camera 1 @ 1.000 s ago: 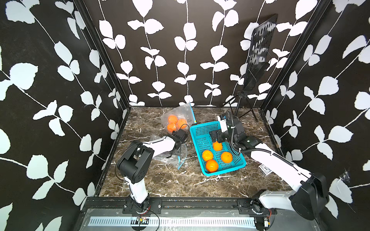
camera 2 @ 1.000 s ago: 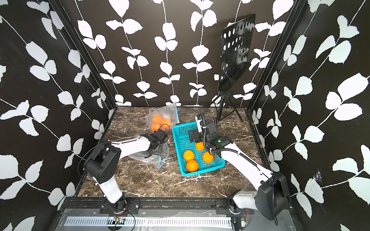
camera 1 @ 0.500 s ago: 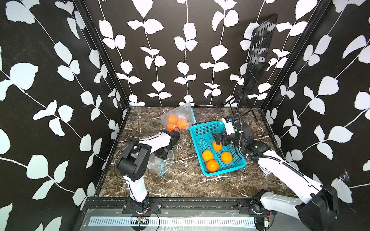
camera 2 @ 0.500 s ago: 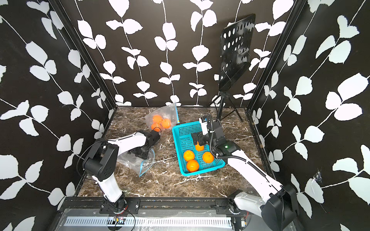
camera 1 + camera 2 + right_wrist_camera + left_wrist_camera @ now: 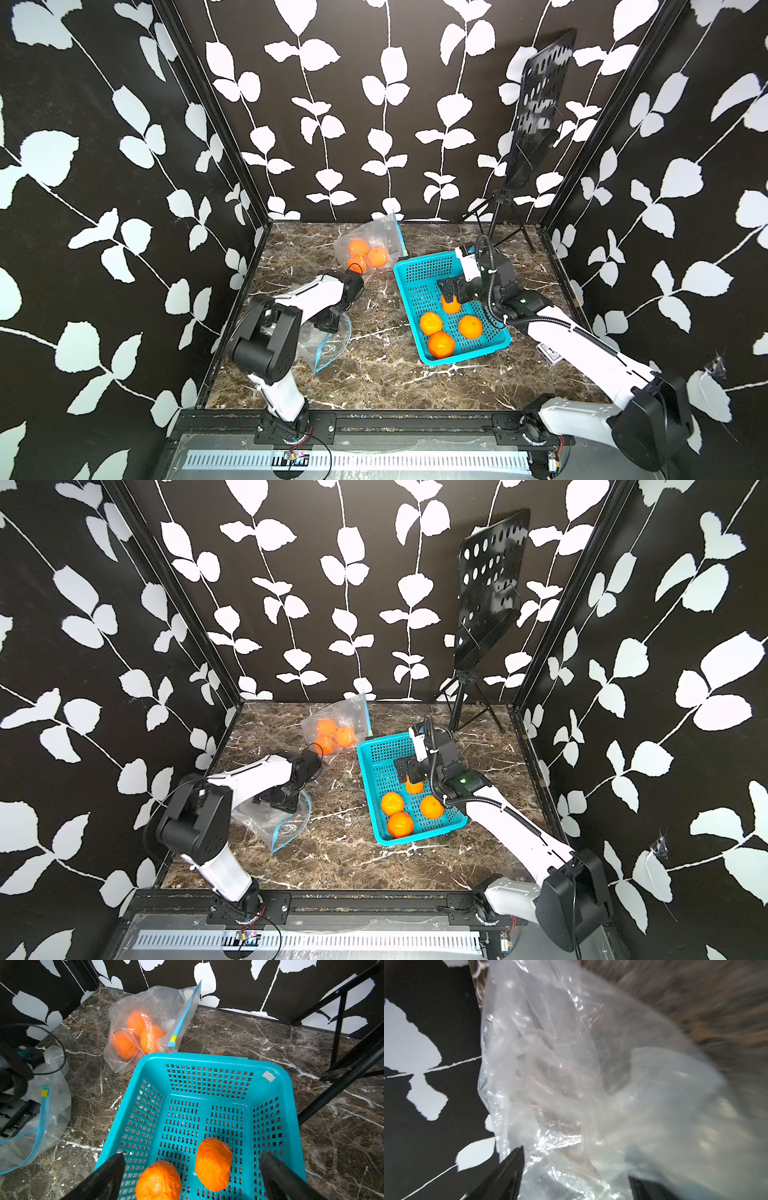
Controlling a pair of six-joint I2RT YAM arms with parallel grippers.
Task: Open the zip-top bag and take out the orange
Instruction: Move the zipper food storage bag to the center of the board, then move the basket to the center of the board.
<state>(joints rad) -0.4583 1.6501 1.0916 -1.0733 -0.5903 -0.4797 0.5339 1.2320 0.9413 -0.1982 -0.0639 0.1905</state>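
Item: empty bag (image 5: 309, 347), left claw (image 5: 330, 320) at it, grip indiscernible; right claw (image 5: 192, 1156) spread wide above orange (image 5: 213, 1164) in basket (image 5: 207, 1059). Step: drop-off. Next, presumably: unzip the full bag (image 5: 370, 245) beyond.

- We see a crumpled clear plastic zip-top bag with a blue seal strip (image 5: 328, 349) lying slack at the left of the brown marble tabletop (image 5: 374, 382). Its mouth gapes, and it seems empty, though glare blurs it.
- A second clear zip-top bag (image 5: 374, 241) near the back wall holds three round oranges (image 5: 358, 248).
- Four loose oranges (image 5: 440, 344) lie in the teal perforated plastic basket (image 5: 419, 274).
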